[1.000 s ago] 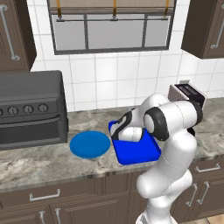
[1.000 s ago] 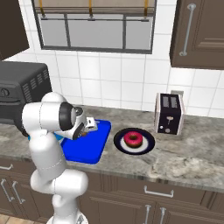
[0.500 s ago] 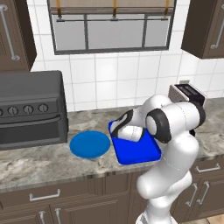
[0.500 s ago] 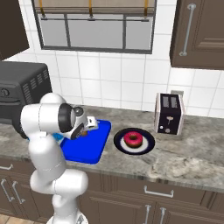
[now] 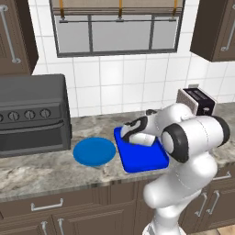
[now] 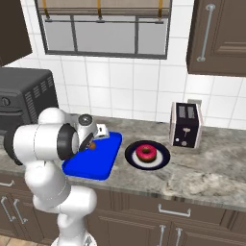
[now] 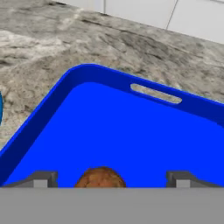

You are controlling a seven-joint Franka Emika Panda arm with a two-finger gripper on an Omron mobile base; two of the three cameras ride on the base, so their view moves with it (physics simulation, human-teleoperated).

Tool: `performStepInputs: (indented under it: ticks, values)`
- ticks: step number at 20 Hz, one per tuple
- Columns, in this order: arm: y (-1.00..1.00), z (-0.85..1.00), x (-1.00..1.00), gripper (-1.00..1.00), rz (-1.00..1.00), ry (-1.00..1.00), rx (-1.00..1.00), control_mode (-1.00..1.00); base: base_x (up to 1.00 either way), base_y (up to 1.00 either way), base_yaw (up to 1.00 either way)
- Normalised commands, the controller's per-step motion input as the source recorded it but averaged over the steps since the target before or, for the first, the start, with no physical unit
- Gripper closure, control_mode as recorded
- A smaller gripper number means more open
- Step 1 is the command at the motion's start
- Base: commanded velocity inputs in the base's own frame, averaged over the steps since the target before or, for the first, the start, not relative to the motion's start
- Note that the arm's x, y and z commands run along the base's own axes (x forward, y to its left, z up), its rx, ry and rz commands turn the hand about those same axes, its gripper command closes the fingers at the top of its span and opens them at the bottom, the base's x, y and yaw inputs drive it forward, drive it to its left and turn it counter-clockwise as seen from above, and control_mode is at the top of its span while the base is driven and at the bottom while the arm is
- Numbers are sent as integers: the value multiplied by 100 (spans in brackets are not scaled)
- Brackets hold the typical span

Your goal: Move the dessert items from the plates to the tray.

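The small brown ball (image 7: 101, 178) lies on the floor of the bright blue tray (image 7: 131, 131), between my two spread fingertips (image 7: 43, 178). My gripper (image 7: 112, 180) is open just above the tray, straddling the ball without squeezing it. From the right base view the ball (image 6: 92, 146) shows at the gripper (image 6: 91, 142) over the tray (image 6: 101, 163). The pink-frosted donut (image 6: 145, 153) sits on the small dark-rimmed plate (image 6: 163, 158), right of the tray. The round blue plate (image 5: 94, 151) lies bare, left of the tray (image 5: 142, 160) and the gripper (image 5: 130, 137).
A black toaster oven (image 5: 32, 114) stands at the left end of the counter. A toaster (image 6: 185, 125) stands behind the donut's plate, near the tiled wall. The tray's handle slot (image 7: 155, 93) faces the far side in the hand view.
The jaws have spread apart from shut, letting go of the brown ball, which now rests on the tray. The arm has clearly moved.
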Motion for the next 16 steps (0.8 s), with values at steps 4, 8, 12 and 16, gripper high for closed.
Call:
performStepInputs:
  ticks: [4, 8, 12, 16]
  values:
    - [-6, 100, -1, -100, -13, 16, -7, -100, 0, 0, 0]
    - [-2, 94, 0, -100, -20, 26, 0, -100, 0, 0, 0]
    - [0, 93, 11, -100, -24, 33, 0, -100, 0, 0, 0]
    - [-23, 44, 0, -100, -7, 27, 8, -100, 0, 0, 0]
